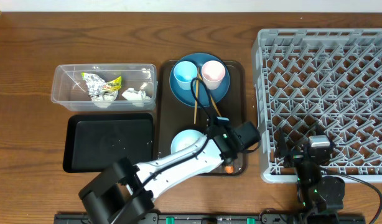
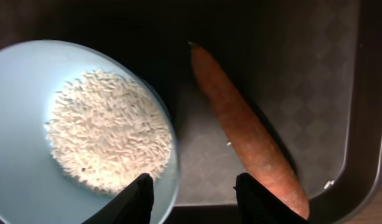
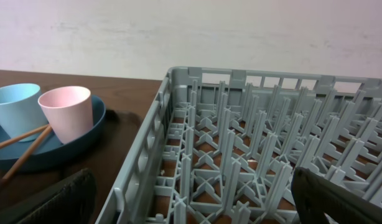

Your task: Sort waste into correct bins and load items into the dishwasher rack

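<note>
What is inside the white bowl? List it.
Loose white rice grains lie heaped in the white bowl. Whatever lies under the heap is hidden.

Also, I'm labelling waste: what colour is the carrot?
Orange; the carrot shows best in the left wrist view.

Lab bench — wood table [image 1: 29, 37], bare white wall [image 3: 178, 31]

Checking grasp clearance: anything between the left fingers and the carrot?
Nothing visible. The carrot lies bare on the dark-brown tray; the bowl of rice sits beside it, its rim under one finger of the left gripper.
</note>
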`<state>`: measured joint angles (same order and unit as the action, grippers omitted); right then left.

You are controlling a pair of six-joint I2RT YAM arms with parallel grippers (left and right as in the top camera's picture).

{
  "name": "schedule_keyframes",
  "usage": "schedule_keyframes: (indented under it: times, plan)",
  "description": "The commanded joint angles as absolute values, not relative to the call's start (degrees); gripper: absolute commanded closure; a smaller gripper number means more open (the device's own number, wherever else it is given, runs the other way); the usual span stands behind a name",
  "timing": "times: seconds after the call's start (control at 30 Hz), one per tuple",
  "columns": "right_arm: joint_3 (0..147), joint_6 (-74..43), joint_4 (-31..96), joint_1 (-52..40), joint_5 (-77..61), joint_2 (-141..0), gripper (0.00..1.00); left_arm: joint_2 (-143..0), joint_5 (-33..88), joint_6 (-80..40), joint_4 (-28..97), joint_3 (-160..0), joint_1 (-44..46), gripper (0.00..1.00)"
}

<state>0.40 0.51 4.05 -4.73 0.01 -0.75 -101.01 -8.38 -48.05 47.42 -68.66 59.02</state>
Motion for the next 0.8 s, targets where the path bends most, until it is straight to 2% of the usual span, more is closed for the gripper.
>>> schedule_keyframes:
  times: [0.0, 0.47, 0.77]
  plan:
    - [0.32, 1.15, 4.29, -3.70, 0.21, -0.78, 0.01, -101.80, -9.96, -48.99, 47.37, -68.34, 59.22, 0.55]
    - [0.32, 1.15, 4.29, -3.70, 0.21, -0.78, 0.01, -103.00, -14.13, -49.01, 46.98, -68.34, 59.22, 0.54]
    - [0.32, 1.15, 4.29, -3.73, 0.21, -0.78, 0.01, -103.00, -14.66, -49.01, 45.63, -67.77, 59.22, 0.59]
